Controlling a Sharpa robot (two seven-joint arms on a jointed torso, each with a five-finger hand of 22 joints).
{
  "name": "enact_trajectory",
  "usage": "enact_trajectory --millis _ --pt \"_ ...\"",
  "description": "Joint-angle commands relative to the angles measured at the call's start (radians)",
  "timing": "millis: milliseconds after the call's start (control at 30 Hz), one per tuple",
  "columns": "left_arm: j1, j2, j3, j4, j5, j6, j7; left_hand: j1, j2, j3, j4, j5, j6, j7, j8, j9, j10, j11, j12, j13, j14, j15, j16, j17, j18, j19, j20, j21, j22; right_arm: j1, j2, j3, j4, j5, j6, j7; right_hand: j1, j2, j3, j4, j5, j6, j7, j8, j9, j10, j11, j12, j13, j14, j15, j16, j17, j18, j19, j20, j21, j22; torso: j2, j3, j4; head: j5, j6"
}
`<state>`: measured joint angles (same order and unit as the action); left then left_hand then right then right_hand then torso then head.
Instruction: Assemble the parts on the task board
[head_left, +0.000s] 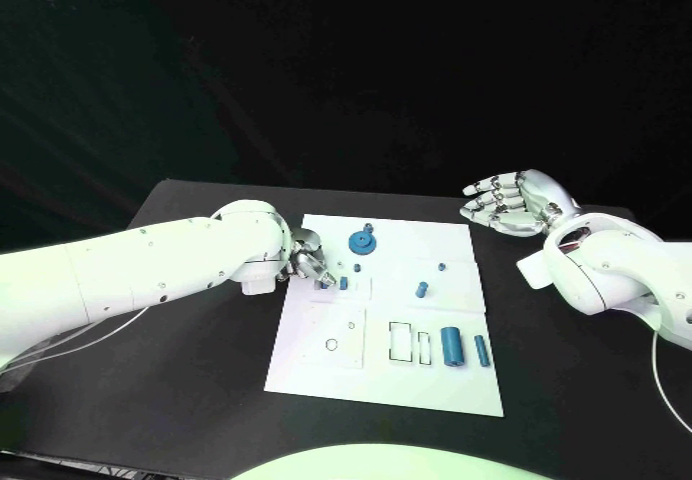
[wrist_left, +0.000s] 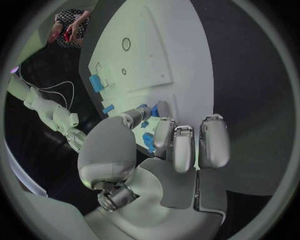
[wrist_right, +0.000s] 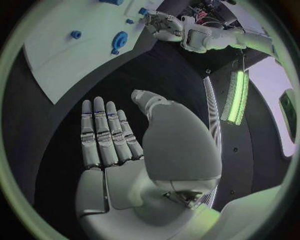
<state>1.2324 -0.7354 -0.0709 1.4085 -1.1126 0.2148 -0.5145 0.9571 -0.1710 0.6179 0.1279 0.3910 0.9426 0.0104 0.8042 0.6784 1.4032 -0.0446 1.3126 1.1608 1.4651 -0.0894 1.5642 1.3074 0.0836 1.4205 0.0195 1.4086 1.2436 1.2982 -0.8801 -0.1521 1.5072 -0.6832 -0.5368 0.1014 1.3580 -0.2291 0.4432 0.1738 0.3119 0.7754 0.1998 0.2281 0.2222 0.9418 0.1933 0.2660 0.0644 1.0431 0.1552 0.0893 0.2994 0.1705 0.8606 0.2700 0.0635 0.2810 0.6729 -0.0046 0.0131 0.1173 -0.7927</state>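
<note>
Progress on the task board (head_left: 433, 395) is partial, in our judgement. We see a round blue gear-like part (head_left: 364, 241) seated near the board's far edge, and two small blue pegs (head_left: 423, 289) standing near the middle. A large blue cylinder (head_left: 451, 346) and a slimmer blue piece (head_left: 482, 351) lie loose near the board's right edge, just beside two outlined slots (head_left: 400, 342); we judge these slots unfilled. A small round hole (head_left: 332, 345) on the left half also appears open. Several parts therefore remain to be placed.

The left hand (head_left: 306, 265) rests over the board's left edge with its fingers curled in around a small blue part (head_left: 342, 283). In the head view we cannot tell whether the part is pinched or merely touched. The left wrist view shows more: the fingers (wrist_left: 187, 145) close together toward the thumb, with blue pieces (wrist_left: 149, 141) just beyond the fingertips. Whether the grip is firm, we cannot tell.

The right hand (head_left: 512, 203) hovers off the board, above the black table (head_left: 188, 400) beside the far right corner. The right wrist view shows its fingers (wrist_right: 103, 132) straight, side by side, the thumb apart and the palm bare, which the head view shows less plainly. That view also shows the gear-like part (wrist_right: 120, 39) from the far side
</note>
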Motion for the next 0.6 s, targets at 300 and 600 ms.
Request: enact_trajectory --millis 300,600 --pt "-0.006 -0.004 -0.001 -0.003 0.012 0.0 0.0 -0.002 -0.017 -0.129 0.081 -0.054 0.0 0.009 -0.012 -0.01 -0.005 -0.001 -0.016 -0.005 0.106 -0.005 0.007 0.263 -0.015 0.003 -0.003 -0.005 -0.003 0.0 0.0 0.0 0.001 -0.006 0.014 0.004 -0.011 0.003 -0.003 -0.005 0.003 -0.002 0.066 -0.002 -0.001 0.003 0.007 -0.006 -0.001 0.001 -0.001 -0.005 -0.002 0.013 -0.003 0.0 0.0 -0.002 0.0 -0.0016 -0.0006 -0.003 0.005" --pt "-0.006 -0.02 0.008 0.005 0.019 -0.043 0.002 0.014 -0.027 -0.19 0.148 -0.073 -0.031 0.02 -0.012 -0.009 -0.048 0.007 -0.067 -0.075 0.098 -0.002 -0.007 0.236 -0.01 -0.006 0.0 -0.019 -0.025 -0.001 -0.001 0.0 0.0 -0.006 0.013 0.004 -0.014 0.003 -0.006 -0.004 0.003 -0.003 0.067 -0.002 -0.002 0.002 0.007 -0.007 -0.001 0.0 0.0 -0.007 -0.004 0.012 -0.004 0.001 -0.001 -0.005 0.0 0.0 -0.0003 -0.006 0.008"
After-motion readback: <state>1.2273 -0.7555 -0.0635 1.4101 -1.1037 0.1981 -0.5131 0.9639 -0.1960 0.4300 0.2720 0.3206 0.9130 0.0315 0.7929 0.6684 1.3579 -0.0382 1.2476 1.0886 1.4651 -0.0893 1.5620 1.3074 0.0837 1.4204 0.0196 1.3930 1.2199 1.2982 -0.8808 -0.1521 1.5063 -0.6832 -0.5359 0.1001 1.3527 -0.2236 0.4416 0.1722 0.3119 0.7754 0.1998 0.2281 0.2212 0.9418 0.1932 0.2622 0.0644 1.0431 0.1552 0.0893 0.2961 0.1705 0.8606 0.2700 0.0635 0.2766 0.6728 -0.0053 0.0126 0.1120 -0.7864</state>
